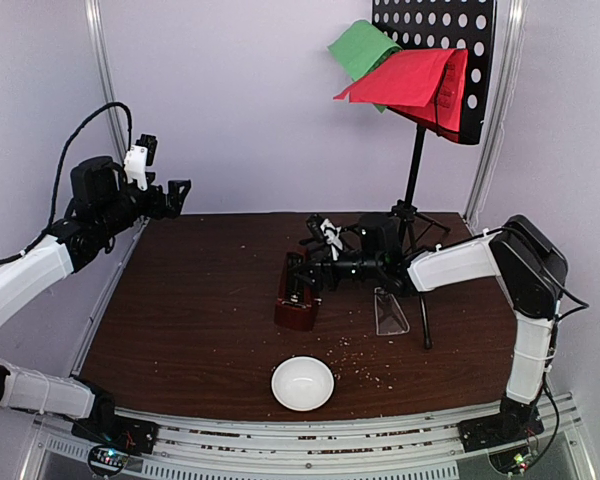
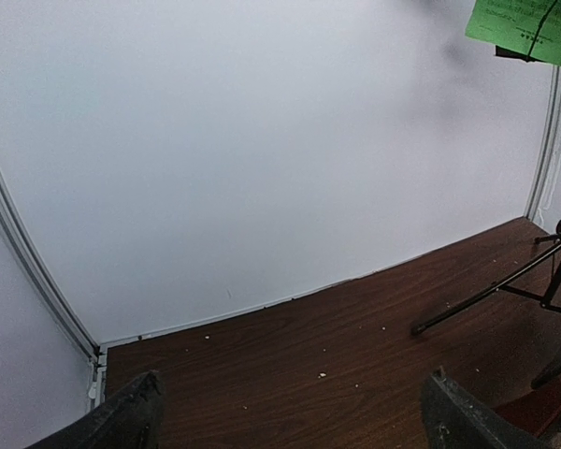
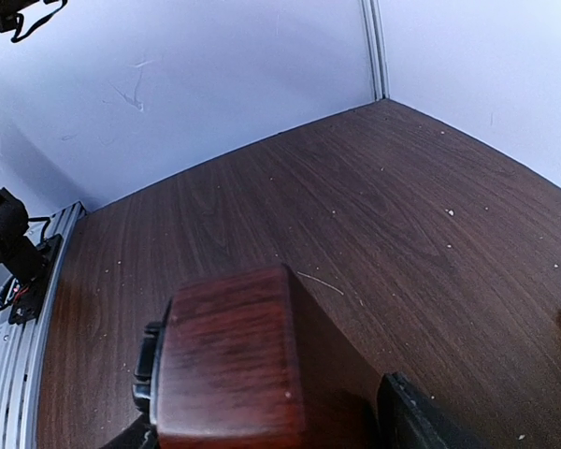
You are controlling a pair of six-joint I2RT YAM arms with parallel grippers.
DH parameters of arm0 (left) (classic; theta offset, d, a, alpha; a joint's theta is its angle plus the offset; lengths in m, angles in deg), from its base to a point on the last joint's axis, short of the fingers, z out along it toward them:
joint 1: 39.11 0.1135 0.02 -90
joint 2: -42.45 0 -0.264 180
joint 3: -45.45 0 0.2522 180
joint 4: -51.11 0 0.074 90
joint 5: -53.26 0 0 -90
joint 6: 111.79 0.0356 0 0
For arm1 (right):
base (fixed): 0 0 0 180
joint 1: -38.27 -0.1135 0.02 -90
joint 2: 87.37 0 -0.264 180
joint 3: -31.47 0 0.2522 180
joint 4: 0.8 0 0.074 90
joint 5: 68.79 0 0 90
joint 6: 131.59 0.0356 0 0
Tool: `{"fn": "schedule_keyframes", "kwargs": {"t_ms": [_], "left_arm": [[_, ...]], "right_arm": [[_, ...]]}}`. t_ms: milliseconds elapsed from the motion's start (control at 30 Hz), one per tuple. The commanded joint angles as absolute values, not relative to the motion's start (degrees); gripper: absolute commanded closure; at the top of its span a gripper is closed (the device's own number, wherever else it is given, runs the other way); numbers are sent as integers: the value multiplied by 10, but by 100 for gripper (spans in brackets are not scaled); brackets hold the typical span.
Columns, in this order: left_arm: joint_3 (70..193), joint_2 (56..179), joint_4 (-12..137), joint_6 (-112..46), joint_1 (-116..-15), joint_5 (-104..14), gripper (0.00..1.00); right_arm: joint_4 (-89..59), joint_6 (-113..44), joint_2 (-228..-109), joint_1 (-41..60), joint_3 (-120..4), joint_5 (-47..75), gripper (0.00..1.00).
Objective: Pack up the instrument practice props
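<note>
The dark red-brown metronome (image 1: 298, 297) stands mid-table without its cover. My right gripper (image 1: 307, 272) reaches in from the right. In the right wrist view the metronome (image 3: 229, 360) fills the space between the fingers, which press its two sides, so my right gripper (image 3: 271, 435) is shut on it. The clear plastic cover (image 1: 390, 312) lies on the table just to its right. The black perforated music stand (image 1: 435, 40) rises at the back right on tripod legs (image 1: 420, 250). It holds the green sheet (image 1: 363, 45) and the red sheet (image 1: 410, 75). My left gripper (image 1: 176, 194) is open, empty and raised at the back left.
A small white bowl (image 1: 302, 383) sits near the front edge. Crumbs dot the brown table (image 1: 200, 310). White walls close in the back and sides. The left wrist view shows my left gripper (image 2: 290, 430), a stand leg (image 2: 486, 295) and the green sheet (image 2: 524, 28).
</note>
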State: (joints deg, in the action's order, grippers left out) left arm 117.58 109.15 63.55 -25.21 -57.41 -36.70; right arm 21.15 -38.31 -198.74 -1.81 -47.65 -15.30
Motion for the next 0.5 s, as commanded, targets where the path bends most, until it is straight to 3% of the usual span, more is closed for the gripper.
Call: {"fn": "schedule_keyframes", "kwargs": {"t_ms": [0, 333, 467], "left_arm": [[1169, 1095, 606, -244, -571, -366, 2], [1169, 1094, 607, -245, -571, -367, 2], [1170, 1093, 606, -246, -571, -367, 2]], "right_arm": [[196, -369, -1999, -15, -485, -157, 33], [187, -352, -1998, -14, -501, -155, 23], [187, -349, -1993, -14, -500, -162, 11]]}}
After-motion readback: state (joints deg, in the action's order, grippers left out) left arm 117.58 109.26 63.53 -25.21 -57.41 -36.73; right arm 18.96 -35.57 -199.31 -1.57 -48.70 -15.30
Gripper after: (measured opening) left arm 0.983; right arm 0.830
